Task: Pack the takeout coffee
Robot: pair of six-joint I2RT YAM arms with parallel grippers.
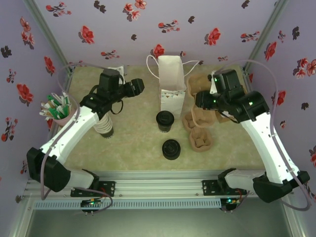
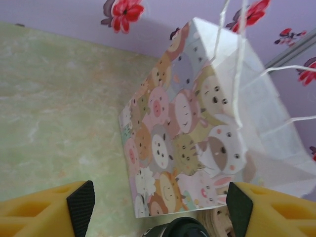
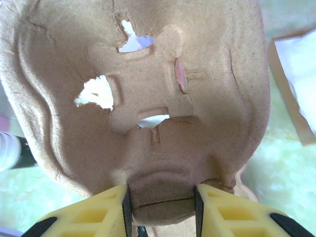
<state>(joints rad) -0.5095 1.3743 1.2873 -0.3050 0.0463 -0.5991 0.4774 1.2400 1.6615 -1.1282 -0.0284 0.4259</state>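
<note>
The takeout coffee, a black cup with a black lid, stands on the mat just in front of the paper bag. Its lid peeks in at the bottom of the left wrist view, below the bag's cartoon-animal side. My left gripper hovers left of the bag, open with nothing between its fingers. My right gripper is shut on the edge of a brown pulp cup carrier, held up right of the bag.
More pulp carriers lie right of the bag. A black lid pile sits near the front. A stack of lidless cups stands under my left arm. A pink cup of stirrers is at far left.
</note>
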